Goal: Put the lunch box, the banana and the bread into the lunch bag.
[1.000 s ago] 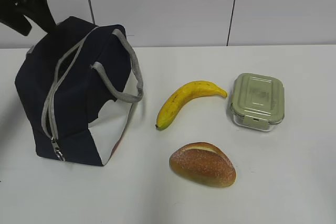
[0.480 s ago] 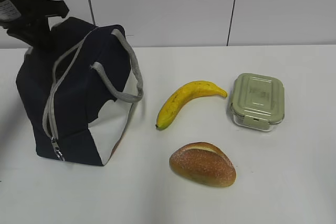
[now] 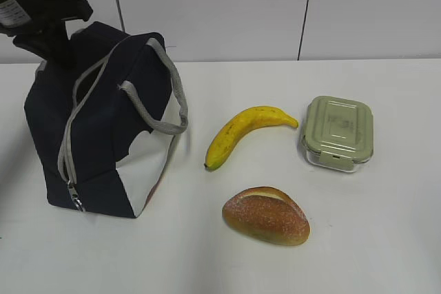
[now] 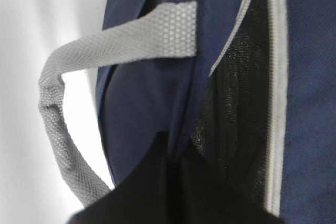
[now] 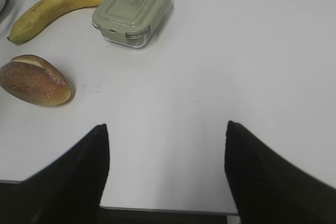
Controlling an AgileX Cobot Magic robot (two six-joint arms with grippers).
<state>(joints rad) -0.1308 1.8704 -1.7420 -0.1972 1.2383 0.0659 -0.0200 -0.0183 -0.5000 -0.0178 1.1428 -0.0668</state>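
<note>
The left gripper [image 3: 52,49] is pinching the soft lunch bag [image 3: 103,135] at its top edge; right gripper [image 5: 165,145] is hanging open.

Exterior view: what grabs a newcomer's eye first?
The navy lunch bag standing at left, with the left gripper shut on its top back edge. Right of it, loose on the white table: the yellow banana, the green-lidded lunch box and, nearest the camera, the bread.
</note>
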